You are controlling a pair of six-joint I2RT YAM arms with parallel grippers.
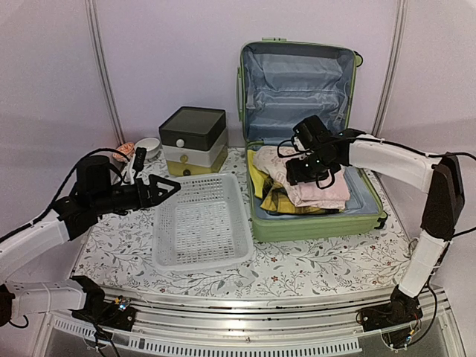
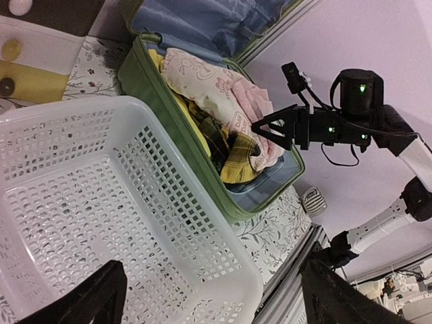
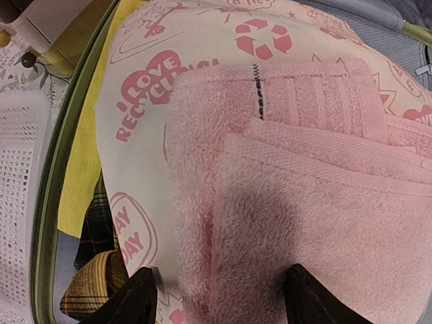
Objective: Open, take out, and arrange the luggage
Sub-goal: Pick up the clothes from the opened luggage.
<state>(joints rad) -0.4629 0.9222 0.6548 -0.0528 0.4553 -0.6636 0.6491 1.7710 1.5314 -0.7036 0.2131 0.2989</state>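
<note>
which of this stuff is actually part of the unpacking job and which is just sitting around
For the job: luggage, open; pink towel, printed cloth, yellow and plaid clothes inside it; white basket, probably.
Just lying about: drawer box, small white bowl beside it.

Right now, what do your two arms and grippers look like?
Both arms have white links with black joints. The left gripper and right gripper are black, with triangular open-frame fingers. Thin black cables loop near each wrist; small green lights glow on the right wrist.
</note>
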